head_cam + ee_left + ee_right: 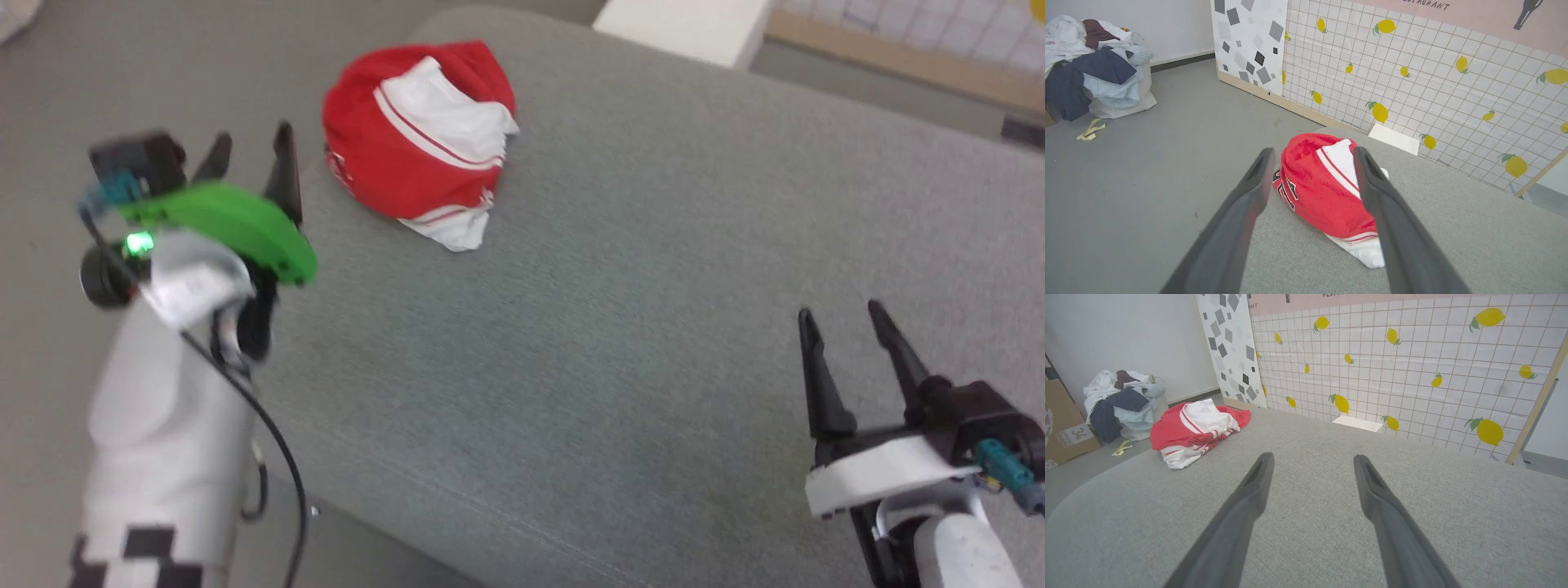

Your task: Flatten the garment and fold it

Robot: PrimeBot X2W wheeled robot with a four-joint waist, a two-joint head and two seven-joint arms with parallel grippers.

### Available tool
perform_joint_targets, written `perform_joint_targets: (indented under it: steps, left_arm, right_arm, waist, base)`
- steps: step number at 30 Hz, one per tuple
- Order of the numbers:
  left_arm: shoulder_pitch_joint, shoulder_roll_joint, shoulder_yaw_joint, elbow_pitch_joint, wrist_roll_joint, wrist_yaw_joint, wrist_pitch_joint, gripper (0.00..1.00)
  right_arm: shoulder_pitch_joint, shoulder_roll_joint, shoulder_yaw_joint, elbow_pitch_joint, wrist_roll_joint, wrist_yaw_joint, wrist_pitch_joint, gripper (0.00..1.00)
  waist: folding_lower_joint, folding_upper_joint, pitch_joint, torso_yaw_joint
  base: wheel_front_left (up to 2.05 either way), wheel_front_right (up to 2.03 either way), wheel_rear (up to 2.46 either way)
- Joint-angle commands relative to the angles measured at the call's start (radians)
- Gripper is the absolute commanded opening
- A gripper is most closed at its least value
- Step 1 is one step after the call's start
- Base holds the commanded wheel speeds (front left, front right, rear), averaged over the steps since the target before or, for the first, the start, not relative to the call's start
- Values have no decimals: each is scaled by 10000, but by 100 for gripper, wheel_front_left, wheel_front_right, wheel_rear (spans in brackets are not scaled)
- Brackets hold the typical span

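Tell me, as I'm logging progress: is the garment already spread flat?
No, the garment lies bunched in a crumpled heap on the grey padded surface.

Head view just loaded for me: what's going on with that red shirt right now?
The garment lies bunched in a heap near the far left edge of the grey padded surface, not yet flattened. Neither gripper touches it. The left gripper is open, close beside the heap and pointing at it. The right gripper is open, well away over bare surface.
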State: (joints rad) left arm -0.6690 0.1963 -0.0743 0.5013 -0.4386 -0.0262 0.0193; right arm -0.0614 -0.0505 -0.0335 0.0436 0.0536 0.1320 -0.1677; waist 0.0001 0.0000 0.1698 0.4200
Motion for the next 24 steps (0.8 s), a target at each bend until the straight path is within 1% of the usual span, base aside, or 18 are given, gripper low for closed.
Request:
perform_joint_targets:
  steps: [1,6,13,17,20,24]
  left_arm:
    - [-485,119,127,239,-267,-88,329,100]
    - [-2043,573,498,1062,-833,-45,1756,100]
    - [-3354,1193,478,1574,-961,295,3659,100]
    - [-3722,1427,385,1709,-974,650,4873,100]
    - [-3807,1622,278,1806,-933,1027,5943,100]
    - [-3642,1784,252,1769,-957,1523,7019,100]
  right_arm:
    - [-248,-13,11,-191,-118,-13,83,100]
    - [-567,-251,-133,-795,-177,-13,317,100]
    - [-629,-475,-608,-1450,-98,-13,461,100]
    - [-620,-543,-845,-1728,-60,-13,472,100]
    - [-612,-581,-952,-1918,-27,-13,468,100]
    - [-619,-576,-1061,-2085,-13,-13,480,100]
  waist:
    - [-1,0,1233,-926]
    - [-1,0,2422,-1644]
    - [-1,0,3635,-2243]
    - [-1,0,4091,-2414]
    - [-1,0,4368,-2494]
    - [-1,0,4576,-2557]
  base:
    - [0,0,0]
    - [0,0,0]
    - [0,0,0]
    - [0,0,0]
    - [0,0,0]
    - [0,0,0]
